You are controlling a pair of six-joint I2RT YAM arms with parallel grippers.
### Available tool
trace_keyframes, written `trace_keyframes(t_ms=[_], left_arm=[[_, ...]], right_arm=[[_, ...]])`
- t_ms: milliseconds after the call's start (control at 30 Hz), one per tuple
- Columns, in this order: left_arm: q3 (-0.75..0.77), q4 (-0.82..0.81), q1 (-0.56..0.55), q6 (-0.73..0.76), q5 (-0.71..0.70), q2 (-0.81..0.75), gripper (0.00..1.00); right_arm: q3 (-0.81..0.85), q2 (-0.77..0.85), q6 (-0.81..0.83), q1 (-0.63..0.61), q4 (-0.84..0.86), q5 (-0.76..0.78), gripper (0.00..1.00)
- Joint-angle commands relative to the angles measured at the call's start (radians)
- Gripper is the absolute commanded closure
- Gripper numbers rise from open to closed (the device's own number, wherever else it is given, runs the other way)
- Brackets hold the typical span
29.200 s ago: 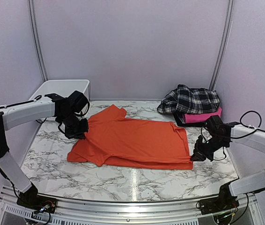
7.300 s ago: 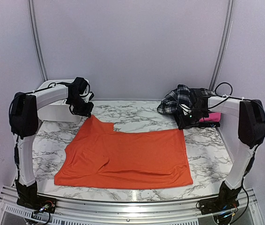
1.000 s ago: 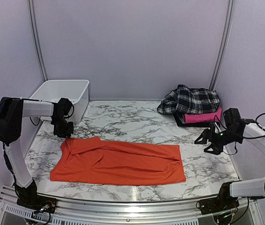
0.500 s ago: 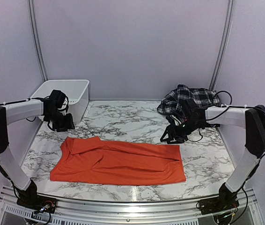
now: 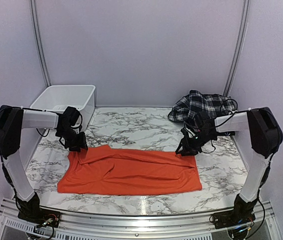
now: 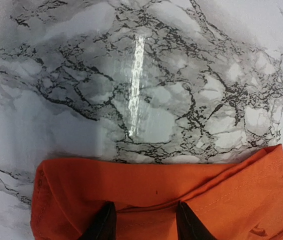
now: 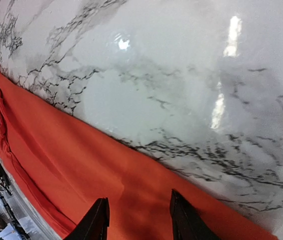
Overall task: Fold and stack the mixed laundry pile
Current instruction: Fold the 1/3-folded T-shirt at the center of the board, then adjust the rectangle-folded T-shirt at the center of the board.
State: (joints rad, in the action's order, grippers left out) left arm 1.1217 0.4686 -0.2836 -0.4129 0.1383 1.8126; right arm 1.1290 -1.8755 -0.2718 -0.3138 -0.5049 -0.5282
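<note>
Two tools are seen resting on the far edge of the orange t-shirt (image 5: 131,171), which is spread on the worktop (image 5: 131,125) between them. The left tool (image 6: 141,227) is held parted over the cloth (nothing visibly pinched), as is the right tool (image 7: 137,220). The plaid shirt (image 5: 204,106) is heaped just beyond the right tool.

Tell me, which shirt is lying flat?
The orange t-shirt: it lies spread out flat near the front. The plaid shirt is bunched in a heap at the far right.
</note>
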Motion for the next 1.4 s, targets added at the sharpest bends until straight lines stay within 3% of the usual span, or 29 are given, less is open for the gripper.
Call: trace_keyframes(t_ms=[0,167,267,600,700,867,1167,1367], left_arm=[[0.054,-0.010,0.009,0.012,0.014,0.000,0.57],[0.048,0.007,0.011,0.059,0.033,-0.043,0.55],[0.045,0.023,0.011,0.076,0.016,-0.054,0.54],[0.064,0.046,0.011,0.094,-0.009,-0.060,0.51],[0.069,0.049,0.011,0.101,0.016,-0.058,0.51],[0.067,0.048,0.010,0.109,0.066,-0.057,0.54],[0.044,0.049,0.009,0.075,0.036,-0.052,0.60],[0.025,0.048,0.010,0.039,0.032,-0.057,0.60]], right_arm=[[0.027,-0.050,0.077,0.057,-0.035,0.091,0.57],[0.062,0.025,0.107,0.007,-0.047,-0.023,0.52],[0.074,0.099,0.098,-0.027,-0.060,0.003,0.46],[0.203,0.245,0.001,0.006,-0.177,0.486,0.16],[0.198,0.274,0.003,0.037,-0.117,0.462,0.10],[0.260,0.196,-0.013,0.015,0.041,0.206,0.20],[0.836,-0.302,-0.010,-0.223,0.005,-0.026,0.35],[1.062,-0.543,-0.075,-0.337,0.031,-0.124,0.41]])
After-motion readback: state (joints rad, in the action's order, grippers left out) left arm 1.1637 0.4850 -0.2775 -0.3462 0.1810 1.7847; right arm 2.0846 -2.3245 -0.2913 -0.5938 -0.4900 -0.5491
